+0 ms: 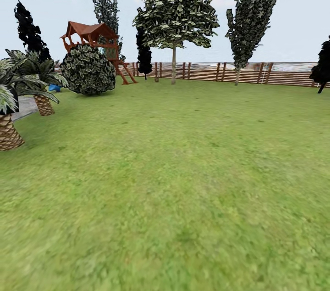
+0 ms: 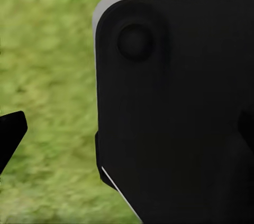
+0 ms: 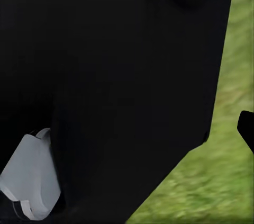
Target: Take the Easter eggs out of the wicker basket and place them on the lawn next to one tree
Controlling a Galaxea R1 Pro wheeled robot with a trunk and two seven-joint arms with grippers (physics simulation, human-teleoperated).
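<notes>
Palm (image 1: 7,112) edge-cut; grass (image 2: 47,75) blurred

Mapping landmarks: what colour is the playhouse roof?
Reddish-brown, seen best in the head view: the playhouse roof.

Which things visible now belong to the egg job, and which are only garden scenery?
For the job:
- lawn
- thin-trunked leafy tree

Only scenery:
- wooden fence
- red play tower
- round bush
- palms
</notes>
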